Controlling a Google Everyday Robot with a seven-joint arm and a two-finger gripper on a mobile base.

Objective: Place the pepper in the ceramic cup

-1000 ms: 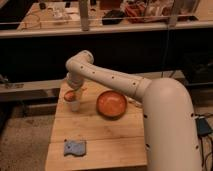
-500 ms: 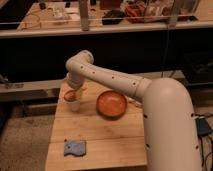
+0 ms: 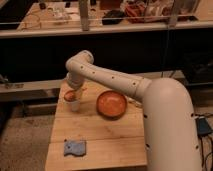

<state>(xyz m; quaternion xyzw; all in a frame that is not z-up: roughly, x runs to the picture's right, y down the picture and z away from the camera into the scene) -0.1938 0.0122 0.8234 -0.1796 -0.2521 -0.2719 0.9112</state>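
**Pepper at the cup's mouth, arm holding still**

From where I stand, the gripper [image 3: 75, 90] hangs right over the ceramic cup [image 3: 75, 105], near the back left corner of the wooden table [image 3: 110, 135]. The pepper [image 3: 69, 96] shows as an orange-red lump at the cup's rim, seemingly resting in or on the mouth, tucked under the wrist. Whether the gripper grasps it or has let go, I cannot tell; the white arm [image 3: 115, 80] hides that part.

Over the last second nothing appears to have shifted. The arm keeps the same bent pose, the pepper sits in the same spot, and the cup has not budged. I take that as a pause at the release point: the carrying is done, and what remains is to lift clear without tipping the cup.

The wide orange bowl [image 3: 111, 104] stands just to the right of the cup, apart from it. A blue sponge [image 3: 75, 148] lies near the front edge, well away.
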